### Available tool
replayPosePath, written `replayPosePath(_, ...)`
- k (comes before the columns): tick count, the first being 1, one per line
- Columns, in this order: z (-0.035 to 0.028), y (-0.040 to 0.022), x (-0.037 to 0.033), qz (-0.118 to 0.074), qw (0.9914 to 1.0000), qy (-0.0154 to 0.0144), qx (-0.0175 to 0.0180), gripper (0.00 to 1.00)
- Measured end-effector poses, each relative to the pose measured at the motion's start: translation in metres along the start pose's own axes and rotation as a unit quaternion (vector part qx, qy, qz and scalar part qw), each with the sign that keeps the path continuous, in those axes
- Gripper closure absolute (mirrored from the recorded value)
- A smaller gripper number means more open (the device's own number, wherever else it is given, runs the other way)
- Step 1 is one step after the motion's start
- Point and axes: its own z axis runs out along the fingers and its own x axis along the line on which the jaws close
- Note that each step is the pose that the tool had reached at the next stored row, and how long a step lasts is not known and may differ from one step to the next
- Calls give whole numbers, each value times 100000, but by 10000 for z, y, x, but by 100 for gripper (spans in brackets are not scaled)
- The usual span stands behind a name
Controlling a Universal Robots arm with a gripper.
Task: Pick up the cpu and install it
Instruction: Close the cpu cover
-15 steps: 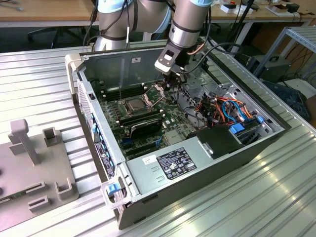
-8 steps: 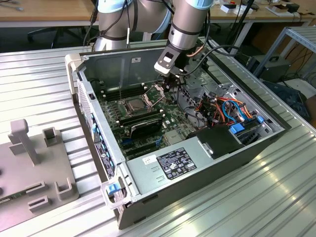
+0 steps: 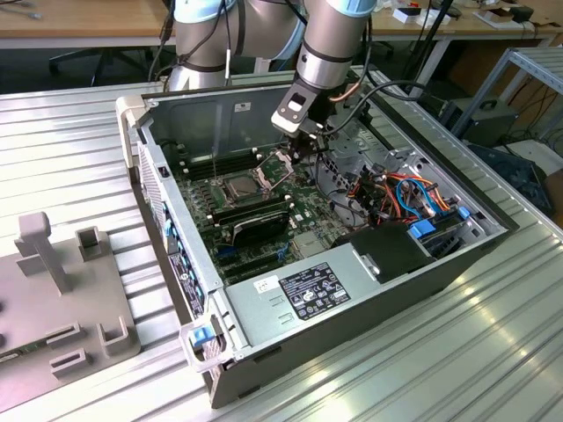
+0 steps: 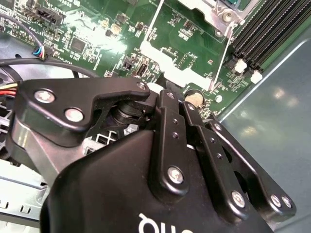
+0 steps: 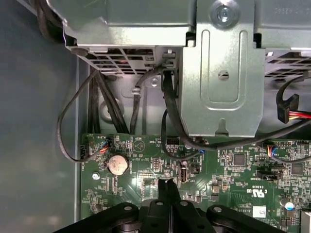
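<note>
Closest to the lens in the first wrist view are the black links of my claw point(image 5: 167, 184), cut off by the frame edge. Its two fingertips are pressed together just above the green motherboard point(image 5: 233, 187). Whether anything thin sits between them I cannot tell. A coin cell point(image 5: 117, 164) lies near the tips, and black cables point(image 5: 167, 107) run in under a metal bracket point(image 5: 223, 73) that hides their ends.

In the second wrist view my own housing covers much of the board and hides the fingertips. Past it a hinged metal frame point(image 4: 189, 78) stands raised, and the socket point(image 4: 224, 17) is cut off at the picture's edge.

In the exterior view my arm point(image 3: 330, 44) reaches down into the open case point(image 3: 352, 308) on the ribbed desk point(image 3: 493, 360), with the claw just beside the raised frame. The socket shows a grey square in its middle. It is too small for me to tell whether that is the cpu seated there or the bare socket.
</note>
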Motion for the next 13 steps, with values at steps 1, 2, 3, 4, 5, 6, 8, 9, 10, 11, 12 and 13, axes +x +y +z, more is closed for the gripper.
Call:
replayPosePath(1,0,-4,0,-2,100000,6,12,89)
replayPosePath(2,0,-4,0,-2,100000,8,10,89)
replayPosePath(3,1,-4,0,3,100000,12,8,89)
replayPosePath(4,0,-6,0,9,100000,9,4,89)
replayPosePath(5,-1,-21,1,2,100000,-4,6,89)
replayPosePath(6,2,-40,2,15,100000,40,24,89)
replayPosePath(8,-2,-71,2,4,100000,5,-51,89)
replayPosePath(9,-2,-80,2,5,100000,14,-81,89)
replayPosePath(10,-3,-104,2,0,100000,11,-149,89)
replayPosePath(11,-3,-123,3,-6,100000,10,-193,89)
replayPosePath(12,-3,-152,4,-1,100000,10,-239,89)
replayPosePath(13,-4,-193,4,0,100000,10,-300,89)
